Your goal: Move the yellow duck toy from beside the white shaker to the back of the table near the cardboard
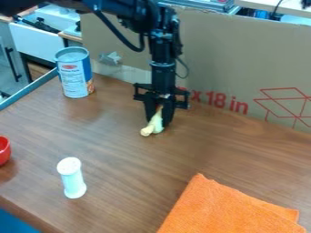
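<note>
I have the tool [158, 124] pinching a pale object [154, 125], low at the tabletop [121, 154] near the cardboard [218, 59]. A can [74, 75] stands upper left; a white container [72, 178] stands lower left, near a red bowl [3, 150]. An orange cloth [228, 209] lies lower right.

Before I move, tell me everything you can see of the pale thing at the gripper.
The pale thing sits between the fingers of the black gripper, which appear to hold it. It is small and elongated, cream toward its rounded, knob-like lower end and faintly green along one side, smooth, perhaps plastic. It slants, knob end down and toward the view's left; I cannot tell whether that end touches the brown table.
</note>
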Controlling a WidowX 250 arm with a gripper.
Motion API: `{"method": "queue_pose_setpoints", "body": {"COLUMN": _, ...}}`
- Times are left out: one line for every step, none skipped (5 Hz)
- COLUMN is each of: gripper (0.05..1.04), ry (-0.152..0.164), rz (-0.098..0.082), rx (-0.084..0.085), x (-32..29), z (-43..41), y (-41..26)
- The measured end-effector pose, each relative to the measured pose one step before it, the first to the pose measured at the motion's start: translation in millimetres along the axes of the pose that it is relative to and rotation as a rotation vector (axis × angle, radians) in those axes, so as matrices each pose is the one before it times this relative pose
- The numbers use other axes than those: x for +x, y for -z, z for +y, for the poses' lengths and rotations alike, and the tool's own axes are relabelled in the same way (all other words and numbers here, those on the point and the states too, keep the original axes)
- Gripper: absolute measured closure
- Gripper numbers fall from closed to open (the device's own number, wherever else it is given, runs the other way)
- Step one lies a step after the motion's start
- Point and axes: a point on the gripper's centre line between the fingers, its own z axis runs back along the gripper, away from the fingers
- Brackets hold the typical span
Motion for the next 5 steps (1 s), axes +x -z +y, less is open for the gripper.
{"method": "queue_pose_setpoints", "body": {"gripper": 0.353, "ry": -0.0064, "rz": 0.0335, "rx": -0.0268, "x": -8.78, "z": 15.42, "y": -12.79}}
{"method": "queue_pose_setpoints", "body": {"gripper": 0.095, "ry": 0.0194, "rz": -0.0622, "rx": -0.0321, "x": -5.7, "z": -3.46, "y": -35.5}}
{"method": "queue_pose_setpoints", "body": {"gripper": 0.077, "ry": -0.0084, "rz": -0.0357, "rx": -0.0537, "x": -10.66, "z": 0.53, "y": -19.55}}
{"method": "queue_pose_setpoints", "body": {"gripper": 0.081, "ry": -0.0191, "rz": 0.0052, "rx": 0.0144, "x": -12.89, "z": 18.74, "y": -16.68}}
{"method": "queue_pose_setpoints", "body": {"gripper": 0.082, "ry": 0.0474, "rz": 0.0041, "rx": 0.1515, "x": -12.17, "z": 26.73, "y": -15.64}}
